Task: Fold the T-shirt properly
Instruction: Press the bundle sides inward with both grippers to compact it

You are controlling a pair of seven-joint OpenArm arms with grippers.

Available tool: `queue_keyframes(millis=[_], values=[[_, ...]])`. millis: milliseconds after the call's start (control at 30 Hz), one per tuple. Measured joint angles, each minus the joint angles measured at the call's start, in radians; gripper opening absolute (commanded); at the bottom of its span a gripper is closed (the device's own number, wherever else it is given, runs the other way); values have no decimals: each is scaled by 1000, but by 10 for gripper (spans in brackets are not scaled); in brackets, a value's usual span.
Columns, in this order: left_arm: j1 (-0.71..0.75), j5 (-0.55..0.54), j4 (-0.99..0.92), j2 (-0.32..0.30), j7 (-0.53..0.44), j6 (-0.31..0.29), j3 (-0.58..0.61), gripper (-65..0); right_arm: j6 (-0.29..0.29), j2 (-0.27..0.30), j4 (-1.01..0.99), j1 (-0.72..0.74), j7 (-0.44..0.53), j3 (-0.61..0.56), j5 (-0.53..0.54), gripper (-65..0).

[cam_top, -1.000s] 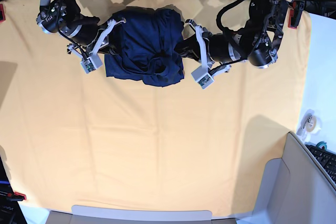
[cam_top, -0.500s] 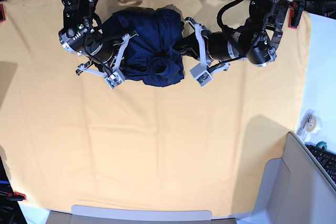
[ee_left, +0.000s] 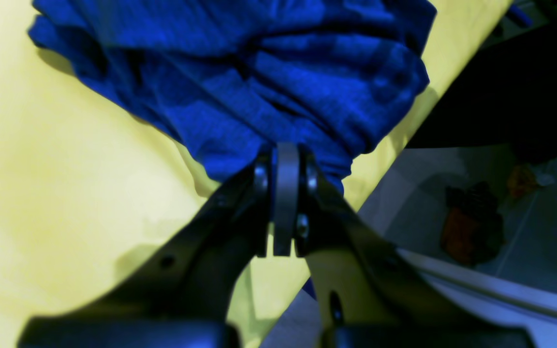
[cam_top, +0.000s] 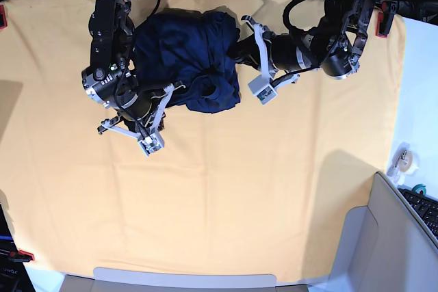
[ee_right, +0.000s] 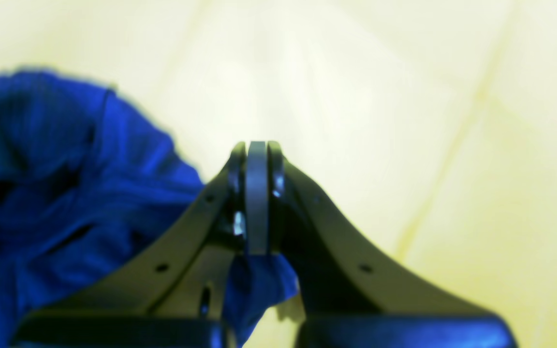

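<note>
**A:** Where does the dark navy, thin-knit T-shirt (cam_top: 188,59) lie, and which way does it run?

**B:** At the far middle of the yellow-orange table cloth (cam_top: 226,196), bunched into a rumpled heap between the two arms. In the base view its longer side runs roughly left to right, with a lobe sagging toward the near edge. No clear collar or hem direction can be made out.

**A:** Any print or label?

**B:** None that can be read. The fabric looks plain and faintly heathered, gathered in soft ridges and deep creases in the left wrist view (ee_left: 259,82).

**A:** The left gripper (ee_left: 285,159)?

**B:** Its black fingers are pressed together with a pinch of the shirt's edge between them; the cloth fans out from that point. Beyond it the table cloth's edge falls away to a grey floor.

**A:** And the right gripper (ee_right: 257,159)?

**B:** Its fingers meet too, tips over bare table cloth. Blue fabric (ee_right: 65,193) bulges to one side and a fold shows beneath the fingers, but whether any is caught between them I cannot tell. In the base view that gripper (cam_top: 154,135) sits at the heap's near-left corner.
</note>
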Motion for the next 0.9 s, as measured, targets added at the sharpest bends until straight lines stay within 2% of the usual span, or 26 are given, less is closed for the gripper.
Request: queue_keyframes(millis=[200,367,533,733,900], values=[[0,0,0,0,1,0,0,-650,0,-7,80,-6,-4,-1,11,-650],[2,1,1,-18,3,0,0,-650,0,-2,157,-180,-72,-5,12,-650],[2,29,1,-19,1,1,0,-650,1,67,158,-259,-70,-11,10,-650],[22,53,1,-19,1,0,0,-650,0,78,116,-207,-66,-10,13,-650],[20,53,1,-19,1,0,0,-650,0,78,13,-108,-69,-10,12,-650]])
